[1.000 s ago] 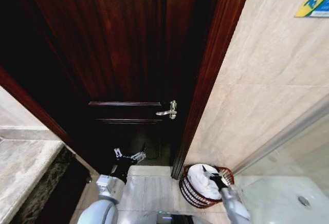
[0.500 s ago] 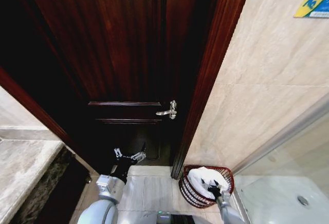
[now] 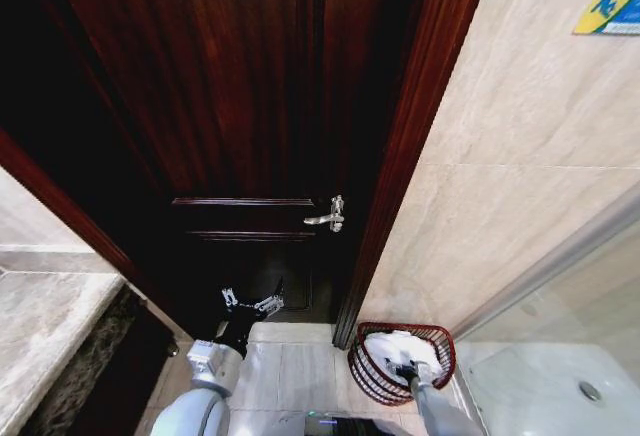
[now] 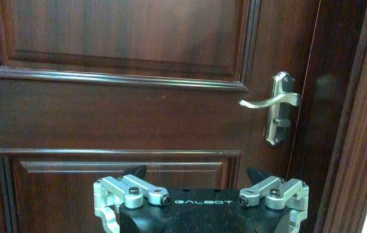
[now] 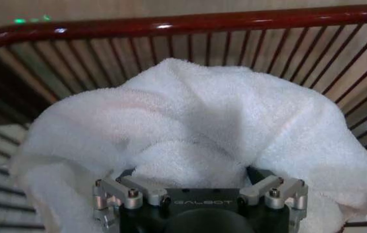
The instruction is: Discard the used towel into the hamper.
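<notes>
One white terry towel (image 5: 190, 126) sits bunched inside the round, dark reddish-brown wire hamper (image 3: 372, 376), which stands on the pale tiled floor (image 3: 290, 371) at the foot of the dark wooden door frame (image 3: 420, 126), beside the beige marble wall (image 3: 520, 156). Your right gripper (image 5: 200, 177) is low over the hamper, its fingers spread wide with a fold of towel lying between them; from the wrist camera you see cloth touching both fingertips, but the jaws stand apart and are not pinching it. In the head view the right gripper (image 3: 405, 368) sits just over the towel (image 3: 400, 348), inside the hamper's rim.

Your left gripper (image 3: 250, 304) hangs idle well above the floor, facing the dark mahogany panelled door (image 4: 119, 97). Its jaws are apart and hold nothing. The silver lever door handle (image 4: 274, 102) is above it and off to the side, well clear of the fingers.
</notes>
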{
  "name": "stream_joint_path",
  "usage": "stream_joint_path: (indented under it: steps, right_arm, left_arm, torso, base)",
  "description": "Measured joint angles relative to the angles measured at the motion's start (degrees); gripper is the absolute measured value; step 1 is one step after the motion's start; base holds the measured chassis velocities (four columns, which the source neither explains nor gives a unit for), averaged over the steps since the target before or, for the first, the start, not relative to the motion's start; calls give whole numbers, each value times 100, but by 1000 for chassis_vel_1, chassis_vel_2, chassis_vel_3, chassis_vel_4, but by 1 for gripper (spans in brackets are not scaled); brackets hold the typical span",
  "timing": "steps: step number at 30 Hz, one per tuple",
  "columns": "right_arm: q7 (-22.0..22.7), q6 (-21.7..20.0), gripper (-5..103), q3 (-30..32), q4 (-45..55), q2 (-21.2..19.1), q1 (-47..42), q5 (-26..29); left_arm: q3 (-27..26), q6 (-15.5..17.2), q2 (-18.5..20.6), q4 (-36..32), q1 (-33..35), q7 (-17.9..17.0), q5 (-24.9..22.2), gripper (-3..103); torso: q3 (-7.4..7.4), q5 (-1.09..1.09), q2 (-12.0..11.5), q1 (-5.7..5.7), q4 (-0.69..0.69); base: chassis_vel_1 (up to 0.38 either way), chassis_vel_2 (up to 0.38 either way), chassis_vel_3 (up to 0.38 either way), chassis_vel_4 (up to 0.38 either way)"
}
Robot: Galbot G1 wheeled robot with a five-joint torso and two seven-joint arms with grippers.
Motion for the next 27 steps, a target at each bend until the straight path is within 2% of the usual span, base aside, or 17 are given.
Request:
stream_joint_path:
  steps: [9,15,17,20,21,24,25,27]
  right_arm:
    - [-36,-573,100,33,-231,-30,397,157]
    - [-105,-585,100,-7,-32,-37,224,206]
    - [-119,-401,100,-75,294,-42,-19,161]
    - [-200,12,100,-112,999,-41,-507,-226]
    - [-200,12,100,-112,999,-41,-507,-226]
    - [-269,522,100,-84,1702,-15,-1055,-252]
    - [-269,522,100,-84,1702,-15,-1055,-252]
    - [-238,772,100,-129,2246,-47,-1402,-167]
  left_arm:
    - [0,0,0,0,0,0,0,100]
    - [0,0,0,0,0,0,0,100]
    - [0,0,0,0,0,0,0,100]
    - [0,0,0,0,0,0,0,100]
    - [0,0,0,0,0,0,0,100]
    - [0,0,-1,0,0,0,0,100]
    - [0,0,-1,0,0,0,0,100]
    - [0,0,0,0,0,0,0,100]
  torso:
    - [0,-2,0,0,0]
    - [0,1,0,0,1]
    - [0,2,0,0,2]
    - [0,1,0,0,0]
    - [0,1,0,0,0]
    - [1,5,-1,0,0]
    - [1,5,-1,0,0]
    - [0,-2,0,0,0]
  base:
    - [0,0,0,0]
    - [0,0,0,0]
    - [0,0,0,0]
    - [0,0,0,0]
    - [0,0,0,0]
    - [0,0,0,0]
    - [0,0,0,0]
    - [0,0,0,0]
